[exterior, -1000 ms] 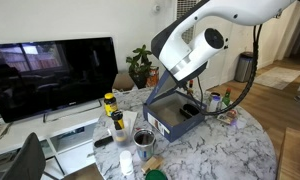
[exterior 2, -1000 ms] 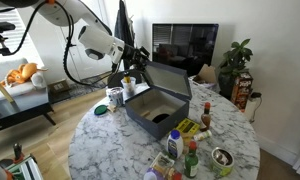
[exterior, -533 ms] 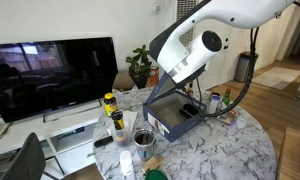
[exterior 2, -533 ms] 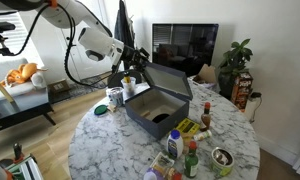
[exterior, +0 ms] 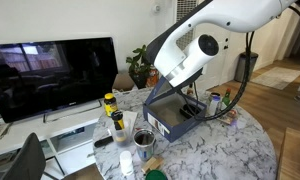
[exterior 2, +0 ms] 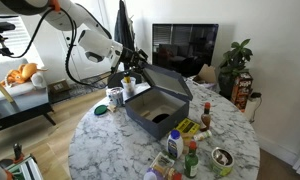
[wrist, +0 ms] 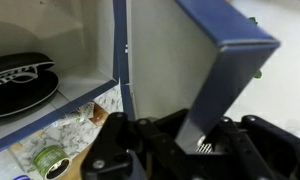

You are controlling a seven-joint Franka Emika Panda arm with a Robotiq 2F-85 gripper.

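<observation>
A dark blue box (exterior: 168, 124) stands open on the round marble table (exterior: 215, 150). It also shows in the other exterior view (exterior 2: 150, 108). Its lid (exterior 2: 171, 80) stands upright at the back. My gripper (exterior 2: 139, 68) is at the lid's free edge. In the wrist view the blue lid (wrist: 225, 70) runs down between my fingers (wrist: 195, 140), which are closed on it. The box's white inside holds a black object (wrist: 20, 80).
Yellow-capped bottles (exterior: 111, 108) and a tin can (exterior: 143, 138) stand beside the box. Jars (exterior 2: 114, 96) and a green lid (exterior 2: 101, 109) sit near my gripper. Sauce bottles (exterior 2: 190, 150) crowd the table's front. A TV (exterior: 50, 75) and a plant (exterior: 140, 65) stand behind.
The arm has shifted slightly over the box. The lid is still held upright in the gripper.
</observation>
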